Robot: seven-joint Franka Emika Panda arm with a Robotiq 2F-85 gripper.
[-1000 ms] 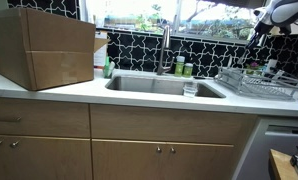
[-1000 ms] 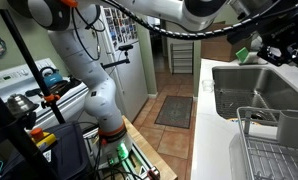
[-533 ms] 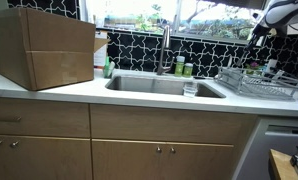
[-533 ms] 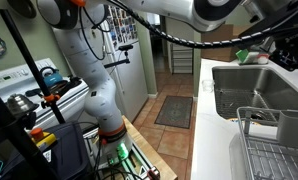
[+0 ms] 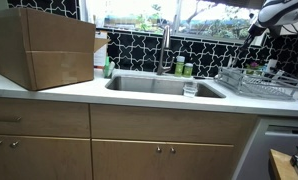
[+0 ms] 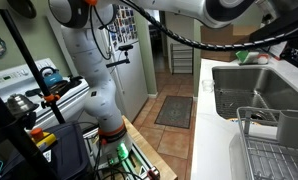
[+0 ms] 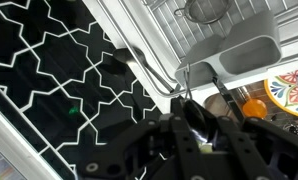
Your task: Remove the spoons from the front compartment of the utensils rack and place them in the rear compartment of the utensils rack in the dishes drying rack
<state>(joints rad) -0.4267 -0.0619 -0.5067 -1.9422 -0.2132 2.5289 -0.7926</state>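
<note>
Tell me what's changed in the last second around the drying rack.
The gripper has moved a little lower above the dishes drying rack. Whether it holds anything is unclear. The rack, sink and cardboard box stayed put.

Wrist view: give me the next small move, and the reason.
Probably shift the gripper over the grey utensils rack and line up with its rear compartment. The gripper hangs above the drying rack, apart from it, and a shiny thing, perhaps a spoon, shows between the jaws, too blurred to confirm.
</note>
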